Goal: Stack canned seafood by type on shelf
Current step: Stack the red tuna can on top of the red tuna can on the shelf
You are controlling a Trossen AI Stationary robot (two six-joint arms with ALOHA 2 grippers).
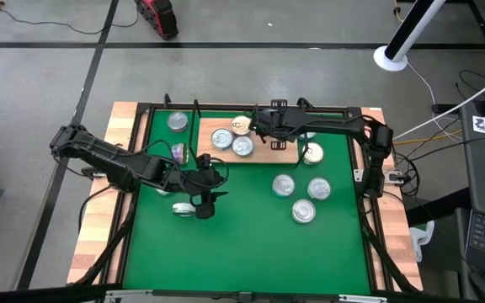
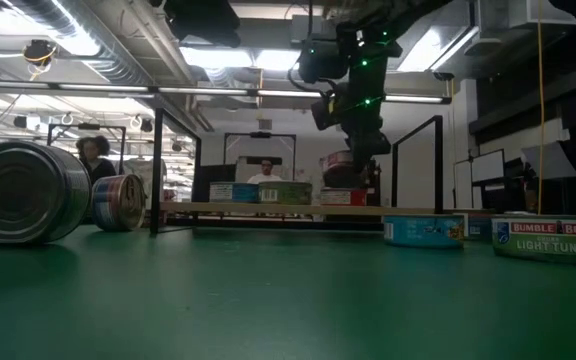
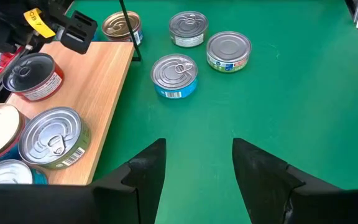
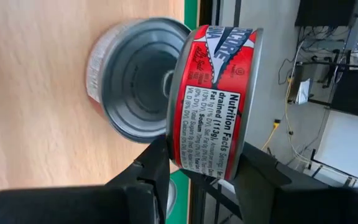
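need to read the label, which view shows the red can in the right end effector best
Right wrist view: the red-labelled round tin fills the frame, nutrition text readable, clamped in the right end effector. High view hides it under the arm; low view shows a dim sliver; left wrist view doesn't clearly show it.

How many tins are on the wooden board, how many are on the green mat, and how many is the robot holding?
Tins resting on the shelf: 4
Tins on the green mat: 8
Red tin in the right gripper jaws: 1
Total: 13
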